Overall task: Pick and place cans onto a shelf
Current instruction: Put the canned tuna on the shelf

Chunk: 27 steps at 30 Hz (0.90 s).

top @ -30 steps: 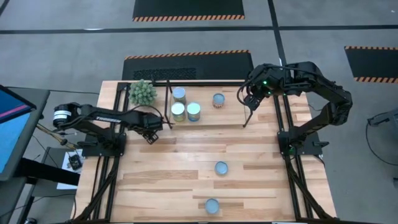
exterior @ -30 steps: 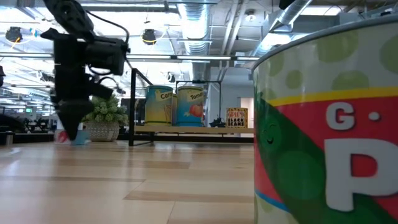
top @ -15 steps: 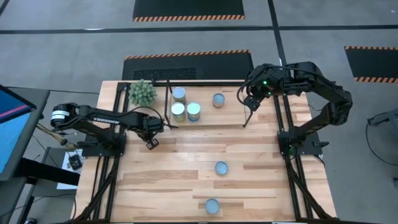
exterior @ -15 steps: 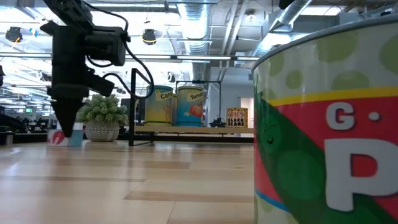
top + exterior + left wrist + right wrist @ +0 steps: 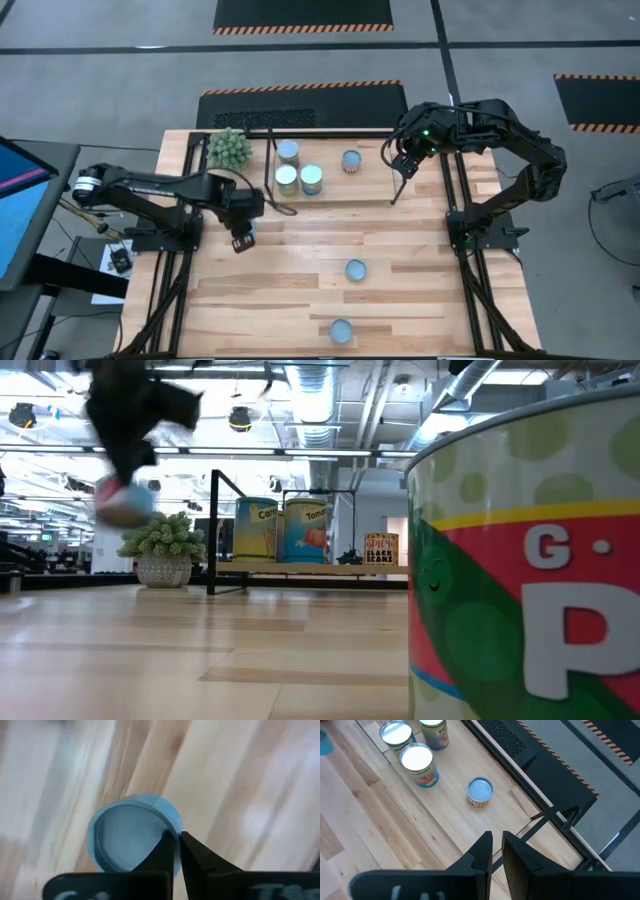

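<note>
1. Two arms work at one wooden table (image 5: 300, 290); the shelf (image 5: 330, 185) stands at its far edge, to the right of the left gripper (image 5: 240, 240).
2. That gripper is pinched on the rim of a small blue can (image 5: 132, 837), now lifted up; before, it hung low and open.
3. The right gripper (image 5: 398, 168) waits over the shelf's right end, fingers nearly together, empty.

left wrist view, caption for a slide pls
Left gripper fingers pinch the rim of a small blue-topped can above the wooden table.
</note>
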Motion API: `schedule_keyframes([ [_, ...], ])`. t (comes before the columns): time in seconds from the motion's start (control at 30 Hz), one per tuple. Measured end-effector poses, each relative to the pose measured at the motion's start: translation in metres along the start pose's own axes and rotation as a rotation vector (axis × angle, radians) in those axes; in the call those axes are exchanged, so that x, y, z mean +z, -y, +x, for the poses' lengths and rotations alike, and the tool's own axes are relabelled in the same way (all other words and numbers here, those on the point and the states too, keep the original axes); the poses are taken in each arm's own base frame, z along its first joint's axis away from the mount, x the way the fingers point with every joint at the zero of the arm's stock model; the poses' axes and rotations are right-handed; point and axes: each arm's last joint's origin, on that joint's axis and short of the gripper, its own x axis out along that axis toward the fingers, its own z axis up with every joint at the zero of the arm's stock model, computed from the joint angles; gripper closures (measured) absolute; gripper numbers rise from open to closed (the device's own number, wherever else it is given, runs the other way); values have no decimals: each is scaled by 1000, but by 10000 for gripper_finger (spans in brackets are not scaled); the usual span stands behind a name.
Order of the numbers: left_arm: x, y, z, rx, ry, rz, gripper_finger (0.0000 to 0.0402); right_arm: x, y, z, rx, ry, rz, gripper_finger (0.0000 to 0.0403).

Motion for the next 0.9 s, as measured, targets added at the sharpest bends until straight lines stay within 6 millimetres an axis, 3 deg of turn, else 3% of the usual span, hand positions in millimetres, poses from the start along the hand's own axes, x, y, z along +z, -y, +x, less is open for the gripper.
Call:
schedule_keyframes([
  [0.13, 26, 10, -37, 5, 180, 87, 401, 0, 0, 0, 0, 1, 0, 338],
  [0.3, 76, 12, -73, 81, 421, 175, 401, 0, 0, 0, 0, 0, 8, 338],
  [0.47, 136, 7, -88, 153, 551, 292, 401, -5, 5, -9, 14, 25, 56, 338],
  [0.57, 172, 3, -81, 179, 540, 359, 401, -11, 8, -21, 35, 57, 94, 338],
  [0.7, 213, 2, -53, 160, 490, 438, 401, -22, 12, -39, 61, 113, 124, 338],
  [0.9, 255, 2, -13, 181, 428, 534, 401, -34, 17, -56, 95, 166, 115, 338],
])
